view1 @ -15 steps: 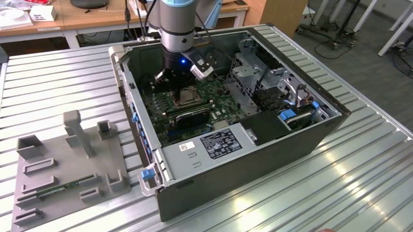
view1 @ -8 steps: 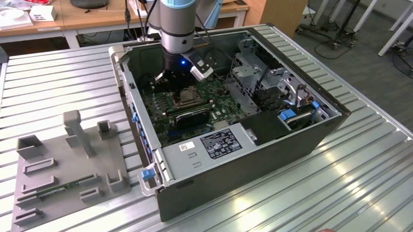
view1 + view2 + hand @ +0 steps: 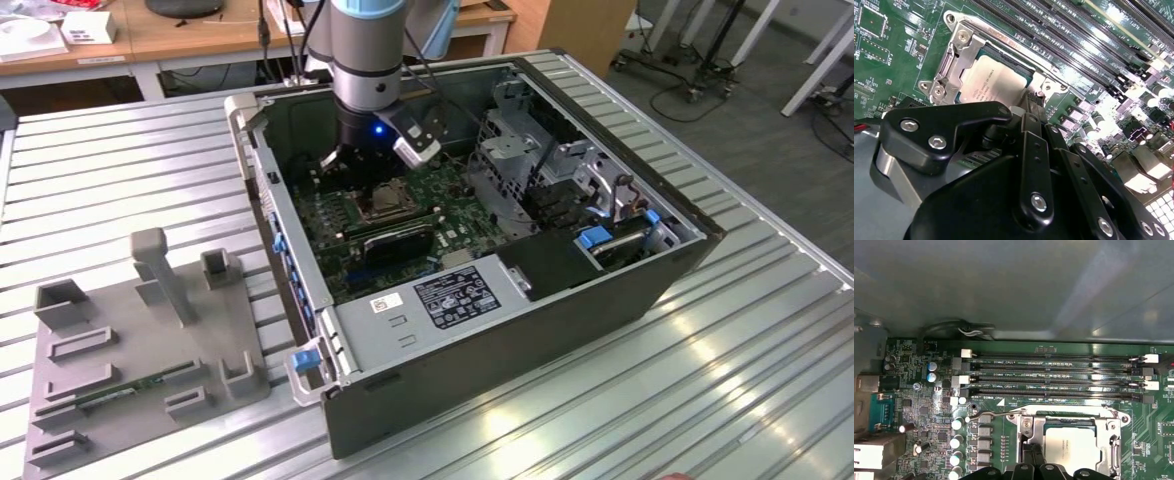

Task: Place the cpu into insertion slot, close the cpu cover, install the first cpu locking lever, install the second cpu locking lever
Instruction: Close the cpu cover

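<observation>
The cpu (image 3: 994,75), a pale silvery-grey square with faint print I cannot make out, sits in the insertion slot (image 3: 1069,421) on the green motherboard (image 3: 894,60). The silvery cpu cover (image 3: 954,60) frames it. The jaws hang over its near edge; they are shut on nothing. Black memory slots (image 3: 1054,377) lie beyond.

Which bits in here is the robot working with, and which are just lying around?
For the job:
the cpu
the cpu cover framing it
the locking lever
the gripper beside them

Just lying about:
the memory slots
the power supply
the grey holder tray
</observation>
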